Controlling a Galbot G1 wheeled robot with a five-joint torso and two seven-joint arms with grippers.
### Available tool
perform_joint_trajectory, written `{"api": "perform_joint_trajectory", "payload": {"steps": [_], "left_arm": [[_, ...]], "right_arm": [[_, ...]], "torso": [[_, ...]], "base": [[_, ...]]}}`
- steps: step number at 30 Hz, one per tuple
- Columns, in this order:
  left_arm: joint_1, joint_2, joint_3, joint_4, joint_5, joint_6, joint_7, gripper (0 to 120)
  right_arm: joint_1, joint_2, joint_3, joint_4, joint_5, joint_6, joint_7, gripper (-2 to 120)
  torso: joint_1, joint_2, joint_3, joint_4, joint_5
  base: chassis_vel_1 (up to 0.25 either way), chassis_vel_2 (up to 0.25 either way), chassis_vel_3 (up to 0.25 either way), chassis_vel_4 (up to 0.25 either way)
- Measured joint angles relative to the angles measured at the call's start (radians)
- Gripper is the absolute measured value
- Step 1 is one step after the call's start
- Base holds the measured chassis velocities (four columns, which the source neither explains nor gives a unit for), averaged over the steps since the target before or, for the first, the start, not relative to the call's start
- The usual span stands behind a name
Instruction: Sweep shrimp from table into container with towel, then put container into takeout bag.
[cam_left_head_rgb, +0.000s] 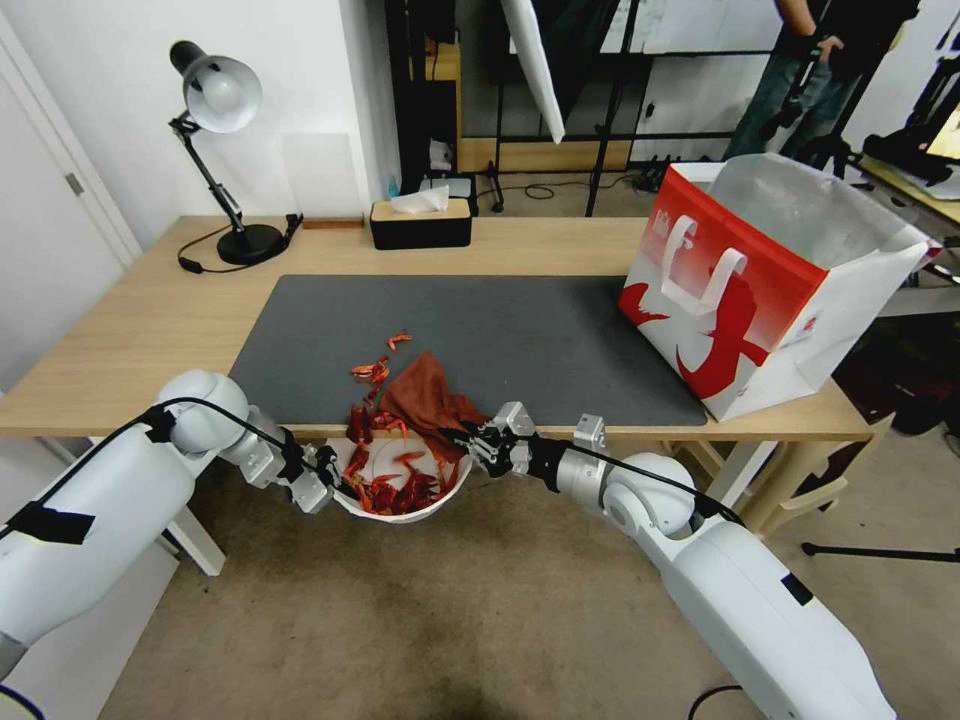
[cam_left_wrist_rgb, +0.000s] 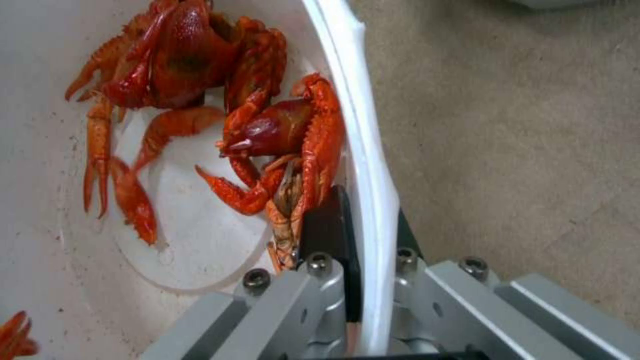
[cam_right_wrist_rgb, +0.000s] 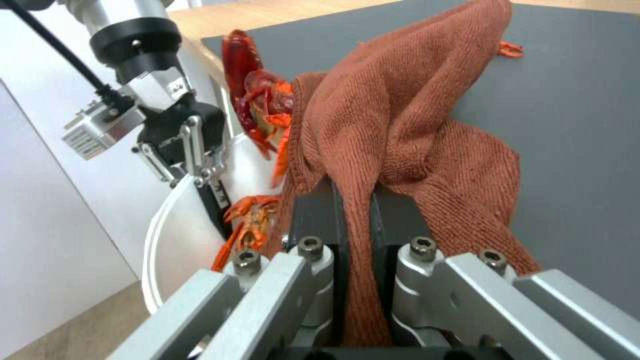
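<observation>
Mid-sweep: right tool (cam_right_wrist_rgb: 357, 220) clamped on the towel (cam_left_head_rgb: 428, 398) at the bench (cam_left_head_rgb: 140, 320) edge, left tool (cam_left_wrist_rgb: 370, 250) pinching the container (cam_left_head_rgb: 400, 512) rim below it, most shrimp (cam_left_head_rgb: 395, 490) in, stragglers need another pass.

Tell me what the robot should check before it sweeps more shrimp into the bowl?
1. Left pincer clamped on the bowl rim: ok.
2. Right pincer shut on the towel: ok.
3. Bowl held below the table edge: ok.
4. All shrimp in the bowl: not ok, some still lie on the mat.
5. Bag open and upright: ok.
</observation>
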Motion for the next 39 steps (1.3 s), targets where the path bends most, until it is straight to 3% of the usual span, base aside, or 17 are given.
{"api": "perform_joint_trajectory", "payload": {"steps": [18, 27, 31, 34, 39], "left_arm": [[0.0, 0.004, 0.0, -0.003, -0.002, 0.002, 0.0, 0], [0.0, 0.004, 0.0, -0.004, -0.002, 0.002, 0.0, 0], [0.003, 0.004, -0.001, -0.004, -0.002, 0.003, 0.0, 0], [0.016, 0.008, -0.009, -0.007, 0.0, 0.003, -0.001, 0], [0.026, 0.008, -0.023, -0.004, 0.001, -0.001, -0.002, 0]], "right_arm": [[-0.019, -0.003, -0.01, 0.034, -0.013, 0.003, -0.026, 4], [0.002, 0.012, -0.011, 0.041, 0.049, 0.008, 0.004, 4], [0.055, 0.03, -0.005, 0.042, 0.166, 0.009, 0.063, 4], [0.186, 0.074, -0.009, -0.022, 0.327, 0.027, 0.203, 4], [0.324, 0.144, -0.06, -0.192, 0.313, 0.088, 0.348, 4]], "torso": [[0.0, 0.0, 0.0, 0.0, 0.0], [0.0, 0.0, 0.0, 0.0, 0.0], [0.0, 0.0, 0.0, -0.0002, 0.0], [0.0, 0.0, 0.0, 0.0001, 0.0], [0.0, 0.0, 0.0, 0.0002, -0.0001]], "base": [[0.0, 0.0, 0.0, 0.0], [0.0, 0.0, 0.0, 0.0], [0.0, 0.0, 0.0, 0.0], [0.0, 0.0, 0.0, 0.0], [0.0, 0.0, 0.0, 0.0]]}}
